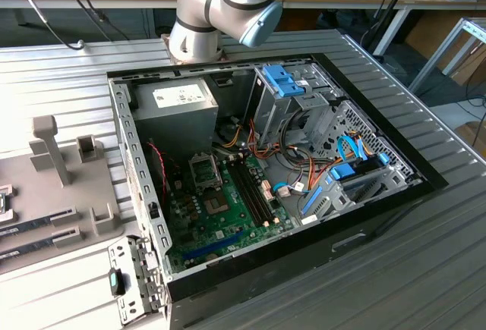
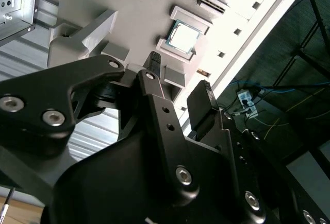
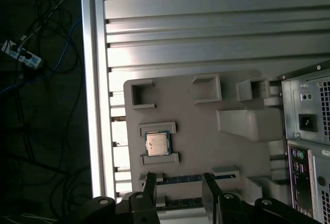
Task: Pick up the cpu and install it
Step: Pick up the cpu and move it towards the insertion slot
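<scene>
While its jaws stand apart and empty, the gripper (image 3: 179,182) hovers with the cpu (image 3: 157,144) lying in a grey holder (image 3: 157,128) just beyond its tips.

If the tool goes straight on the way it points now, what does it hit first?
Probably the grey tray, at the memory sticks just beside the cpu, not the cpu itself. The open tool hangs empty above them; depth is unclear.

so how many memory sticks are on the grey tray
2. Both lie side by side on the grey tray: one memory stick next to the cpu, the other just past it. The end effector may hide more.
</scene>
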### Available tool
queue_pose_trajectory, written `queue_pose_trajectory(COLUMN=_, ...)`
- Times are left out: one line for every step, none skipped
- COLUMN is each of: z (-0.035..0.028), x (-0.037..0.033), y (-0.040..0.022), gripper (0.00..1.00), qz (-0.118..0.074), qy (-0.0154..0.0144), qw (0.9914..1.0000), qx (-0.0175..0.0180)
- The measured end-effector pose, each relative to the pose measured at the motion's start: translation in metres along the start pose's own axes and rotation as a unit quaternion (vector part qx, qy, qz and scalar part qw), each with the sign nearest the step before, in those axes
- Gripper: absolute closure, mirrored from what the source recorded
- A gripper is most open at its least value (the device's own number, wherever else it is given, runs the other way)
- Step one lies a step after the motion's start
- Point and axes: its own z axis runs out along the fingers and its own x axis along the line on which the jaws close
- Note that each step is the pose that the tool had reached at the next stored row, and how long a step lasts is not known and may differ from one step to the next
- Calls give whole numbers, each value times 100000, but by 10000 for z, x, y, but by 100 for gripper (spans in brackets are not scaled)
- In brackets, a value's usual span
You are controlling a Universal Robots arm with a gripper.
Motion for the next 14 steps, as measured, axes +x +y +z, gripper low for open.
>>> queue_pose_trajectory(z=2, x=0, y=0, gripper=52, qz=0, qy=1, qw=100000, qx=1)
queue_pose_trajectory(z=5, x=0, y=0, gripper=52, qz=0, qy=1, qw=100000, qx=0)
queue_pose_trajectory(z=8, x=0, y=0, gripper=52, qz=3, qy=3, qw=100000, qx=1)
queue_pose_trajectory(z=10, x=1, y=0, gripper=52, qz=1, qy=-1, qw=100000, qx=0)
queue_pose_trajectory(z=11, x=0, y=-1, gripper=52, qz=0, qy=1, qw=100000, qx=2)
queue_pose_trajectory(z=15, x=1, y=-1, gripper=52, qz=1, qy=-2, qw=100000, qx=-2)
queue_pose_trajectory(z=16, x=0, y=-1, gripper=52, qz=-2, qy=1, qw=100000, qx=1)
queue_pose_trajectory(z=18, x=0, y=-1, gripper=52, qz=0, qy=-2, qw=100000, qx=-1)
queue_pose_trajectory(z=19, x=0, y=-1, gripper=52, qz=-1, qy=2, qw=100000, qx=1)
queue_pose_trajectory(z=20, x=1, y=-1, gripper=52, qz=0, qy=3, qw=100000, qx=2)
queue_pose_trajectory(z=22, x=1, y=-1, gripper=52, qz=0, qy=0, qw=100000, qx=1)
queue_pose_trajectory(z=24, x=1, y=-1, gripper=52, qz=2, qy=0, qw=100000, qx=0)
queue_pose_trajectory(z=26, x=1, y=-1, gripper=52, qz=0, qy=-6, qw=100000, qx=-5)
queue_pose_trajectory(z=28, x=1, y=-1, gripper=52, qz=0, qy=-1, qw=100000, qx=-1)
